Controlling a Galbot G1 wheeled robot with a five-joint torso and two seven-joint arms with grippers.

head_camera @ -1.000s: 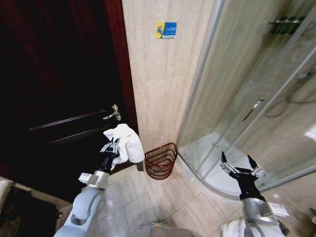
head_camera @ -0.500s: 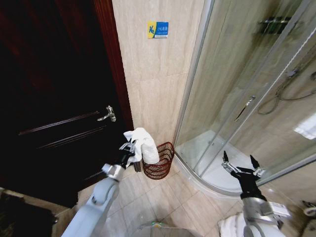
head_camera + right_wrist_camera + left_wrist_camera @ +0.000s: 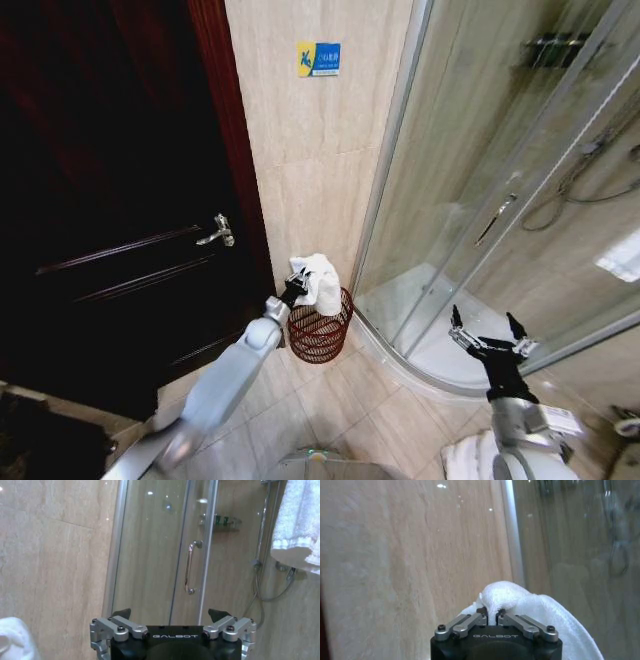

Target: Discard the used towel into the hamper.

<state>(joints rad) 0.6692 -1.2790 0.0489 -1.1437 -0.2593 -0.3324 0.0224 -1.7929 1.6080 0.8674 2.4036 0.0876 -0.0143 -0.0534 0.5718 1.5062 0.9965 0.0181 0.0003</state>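
My left arm reaches out toward the wall corner, and its left gripper (image 3: 297, 288) is shut on the white used towel (image 3: 320, 283). The towel hangs just above the rim of the hamper (image 3: 320, 332), a small reddish-brown open-weave basket on the floor against the tiled wall. In the left wrist view the left gripper (image 3: 490, 612) pinches a fold of the towel (image 3: 535, 615), which drapes away in front of the beige wall. My right gripper (image 3: 488, 332) is held low at the right, open, with nothing in it; in the right wrist view the right gripper (image 3: 170, 613) faces the shower door.
A dark wooden door (image 3: 110, 230) with a metal handle (image 3: 217, 233) stands left of the hamper. A curved glass shower enclosure (image 3: 480, 200) and its raised white base (image 3: 430, 345) lie right of it. Beige floor tiles (image 3: 330, 410) run between me and the hamper.
The left arm has stretched forward and to the right, carrying the towel from beside the door to just over the hamper. The camera shifted early on. The right arm has held still.
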